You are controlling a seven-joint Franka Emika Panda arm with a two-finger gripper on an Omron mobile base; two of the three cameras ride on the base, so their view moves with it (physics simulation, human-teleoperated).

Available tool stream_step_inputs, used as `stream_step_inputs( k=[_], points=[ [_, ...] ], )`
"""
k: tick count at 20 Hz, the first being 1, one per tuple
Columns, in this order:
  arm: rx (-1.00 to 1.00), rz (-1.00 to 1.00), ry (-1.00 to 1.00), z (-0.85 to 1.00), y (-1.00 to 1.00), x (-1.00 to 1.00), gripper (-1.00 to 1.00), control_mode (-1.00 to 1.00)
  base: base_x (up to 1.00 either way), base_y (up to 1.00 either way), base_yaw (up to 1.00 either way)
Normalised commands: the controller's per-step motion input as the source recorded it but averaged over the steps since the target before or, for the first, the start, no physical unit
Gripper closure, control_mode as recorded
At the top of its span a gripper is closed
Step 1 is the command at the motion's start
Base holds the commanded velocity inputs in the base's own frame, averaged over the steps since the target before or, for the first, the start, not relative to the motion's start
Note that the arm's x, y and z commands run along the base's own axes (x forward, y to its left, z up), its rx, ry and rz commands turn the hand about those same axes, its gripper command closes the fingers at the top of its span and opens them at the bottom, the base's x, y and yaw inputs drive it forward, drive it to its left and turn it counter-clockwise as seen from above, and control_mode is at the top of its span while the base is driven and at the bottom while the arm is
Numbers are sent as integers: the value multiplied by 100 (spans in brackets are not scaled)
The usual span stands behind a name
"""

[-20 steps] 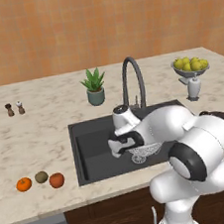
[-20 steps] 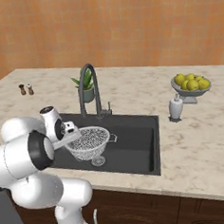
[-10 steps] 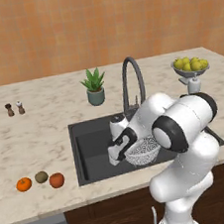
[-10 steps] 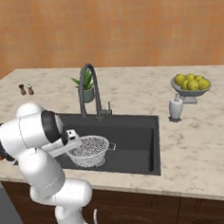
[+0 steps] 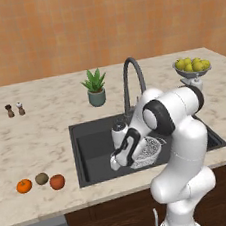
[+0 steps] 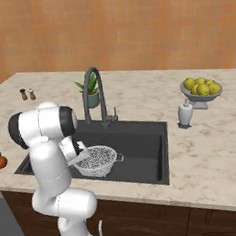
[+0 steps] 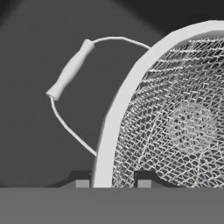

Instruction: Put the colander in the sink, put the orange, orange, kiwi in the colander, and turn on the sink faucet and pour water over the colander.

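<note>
colander (image 7: pixel 175 118) cropped, claw (image 7: pixel 113 181) tips barely visible

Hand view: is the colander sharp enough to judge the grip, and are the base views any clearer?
Hand view: the colander rim and handle are crisp, mesh slightly soft, the end effector open around the rim. Left base view: even flat light, but the arm hides most of the colander. Right base view: colander clear against the dark sink, no glare.
</note>
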Motion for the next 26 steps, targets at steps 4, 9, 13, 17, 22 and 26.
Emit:
stream_step_inputs(
  k=[4, 9, 13, 17, 22, 26],
  points=[
    [0, -4, -4, -24, -3, 18, 100, -100, 0, 0, 0],
    [0, -9, 0, -9, -24, 0, 100, -100, 0, 0, 0],
    [0, -3, -2, -1, -36, -5, 100, -100, 0, 0, 0],
    [0, -4, -9, 0, -22, -28, 100, -100, 0, 0, 0],
    [0, 0, -2, 0, -8, -11, 100, -100, 0, 0, 0],
    [0, 0, 0, 0, 0, 0, -100, -100, 0, 0, 0]
  ],
)
